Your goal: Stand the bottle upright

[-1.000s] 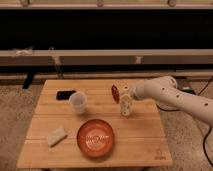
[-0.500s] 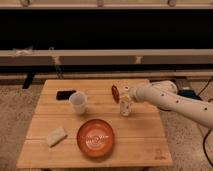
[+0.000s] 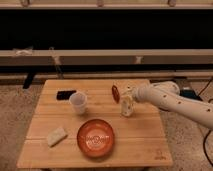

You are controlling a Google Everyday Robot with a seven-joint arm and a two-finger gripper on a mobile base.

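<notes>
The small, whitish thing right of centre is part of my gripper. My gripper (image 3: 127, 95) is at the end of the white arm (image 3: 170, 100) that reaches in from the right. It is in the air above the table.
A small reddish-brown round object (image 3: 115, 93) lies just left of the gripper. A white cup (image 3: 78, 102) and a black flat object (image 3: 65, 94) stand at the back left. A red bowl (image 3: 95, 137) is at front centre, a pale sponge (image 3: 56, 135) at front left.
The arm's wrist has shifted only slightly; the gripper has moved with it.
</notes>
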